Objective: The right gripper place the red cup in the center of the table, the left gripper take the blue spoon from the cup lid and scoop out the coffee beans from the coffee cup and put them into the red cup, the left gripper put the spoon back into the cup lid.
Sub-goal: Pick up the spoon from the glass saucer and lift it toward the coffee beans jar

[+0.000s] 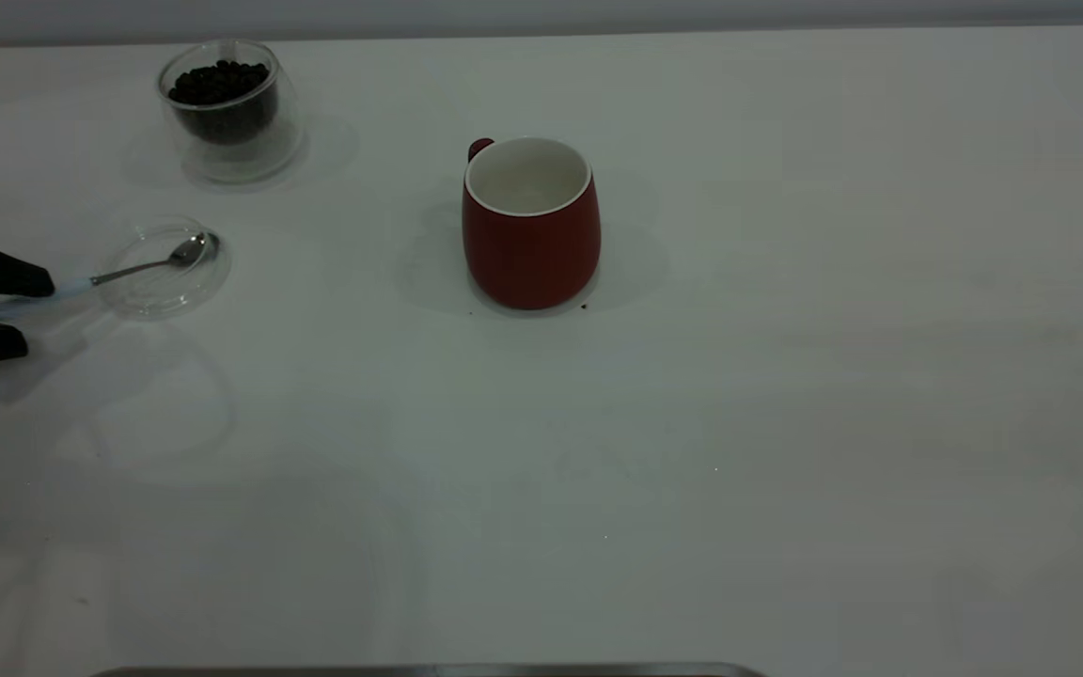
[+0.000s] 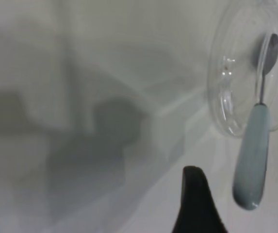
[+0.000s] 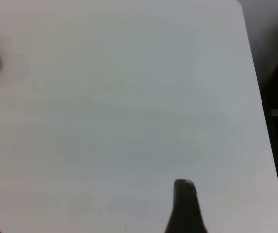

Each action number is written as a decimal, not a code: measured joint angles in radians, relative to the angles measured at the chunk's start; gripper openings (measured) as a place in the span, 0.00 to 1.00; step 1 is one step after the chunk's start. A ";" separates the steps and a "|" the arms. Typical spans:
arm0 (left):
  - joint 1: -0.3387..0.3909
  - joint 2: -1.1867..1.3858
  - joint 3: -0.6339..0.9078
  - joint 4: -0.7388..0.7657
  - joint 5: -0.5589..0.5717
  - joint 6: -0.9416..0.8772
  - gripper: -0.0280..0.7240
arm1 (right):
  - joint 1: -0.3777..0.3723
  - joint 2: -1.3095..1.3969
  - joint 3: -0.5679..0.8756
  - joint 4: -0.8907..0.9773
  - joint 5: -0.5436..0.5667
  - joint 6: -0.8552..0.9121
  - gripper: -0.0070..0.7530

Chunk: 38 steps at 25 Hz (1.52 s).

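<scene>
Left pincer [image 1: 10, 310] is sitting at the far-left edge of the exterior view, jaws spread, bracketing the pale handle of the blue spoon [image 1: 118, 273] without visibly pinching it. The spoon's bowl is lying inside the cup lid [image 1: 164, 268], its handle sticking out over the rim toward the pincer. The red cup [image 1: 530, 226] is standing upright around the counter's [image 1: 786, 423] centre, inside looking empty. The coffee cup [image 1: 227, 113], heaped with coffee beans [image 1: 220, 83], is sitting far-left, just beyond the lid. Right pincer [image 3: 183, 194] is hanging over bare counter well right of the red cup; can't tell whether it's spread or not.

Risks, as I'm judging them: the handle is rounded and smooth, so a close near its tip is likely pivoting the spoon or flicking it off the lid. The glass lid is light, so a dragging spoon could be sliding it. The coffee cup is close behind, so a high swing could be clipping it and spilling beans.

Room: wide open counter between lid and red cup, nothing blocking the carry path. The left side is tight, lid and pincer both sitting near the counter's left edge. Near half of the counter is bare.
</scene>
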 joint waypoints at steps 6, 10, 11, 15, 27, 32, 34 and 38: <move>0.000 0.000 0.000 -0.044 0.001 0.060 0.76 | 0.000 0.000 0.000 0.000 0.000 0.000 0.79; 0.000 0.000 0.000 -0.090 0.005 0.078 0.76 | 0.000 0.000 0.000 0.000 0.000 0.000 0.79; 0.000 0.000 0.000 -0.092 0.005 0.079 0.76 | 0.000 0.000 0.000 0.000 0.000 0.000 0.79; 0.000 0.000 0.000 -0.093 0.007 0.080 0.76 | 0.000 0.000 0.000 0.000 0.000 0.000 0.79; 0.000 0.000 0.000 -0.071 0.018 0.080 0.60 | 0.000 0.000 0.000 0.000 0.000 0.000 0.79; 0.000 0.000 0.000 -0.058 0.018 0.080 0.60 | 0.000 0.000 0.000 0.000 0.000 0.000 0.79; 0.000 0.000 0.000 -0.056 0.018 0.080 0.60 | 0.000 0.000 0.000 0.000 0.000 0.000 0.79; 0.000 0.000 0.000 -0.055 0.010 0.078 0.60 | 0.000 0.000 0.000 0.000 0.000 0.000 0.79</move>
